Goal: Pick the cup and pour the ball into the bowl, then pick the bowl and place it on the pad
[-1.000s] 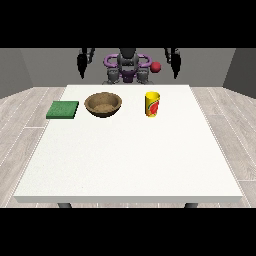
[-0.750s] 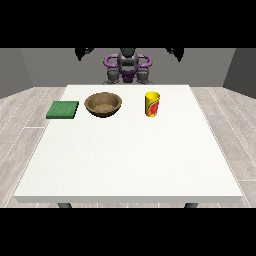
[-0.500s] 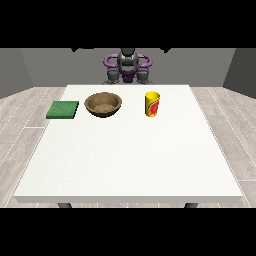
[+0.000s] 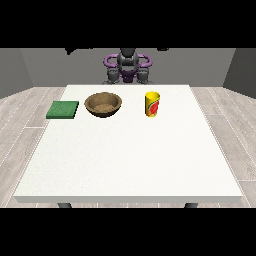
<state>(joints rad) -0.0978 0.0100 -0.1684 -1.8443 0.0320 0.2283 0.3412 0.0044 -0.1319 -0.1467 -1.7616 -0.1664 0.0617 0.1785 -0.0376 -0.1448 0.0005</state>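
A yellow cup (image 4: pixel 152 104) with a red mark stands upright on the white table (image 4: pixel 130 160), right of centre near the far edge. A brown wooden bowl (image 4: pixel 103 104) sits to its left, and a green pad (image 4: pixel 63 109) lies further left. No ball shows in this view. The robot's arms are raised. Only a dark sliver of the hand at the view's left (image 4: pixel 75 50) and of the hand at the view's right (image 4: pixel 162 49) shows at the scene's top edge, far above the cup and bowl.
The robot's torso (image 4: pixel 127 67) stands behind the table's far edge. Grey plank floor surrounds the table. The cup, the bowl and the pad stand in a row along the far part of the table.
Both hands have risen from beside the robot's torso to the scene's top edge. A red ball seen near the hand at the view's right one second ago no longer shows.
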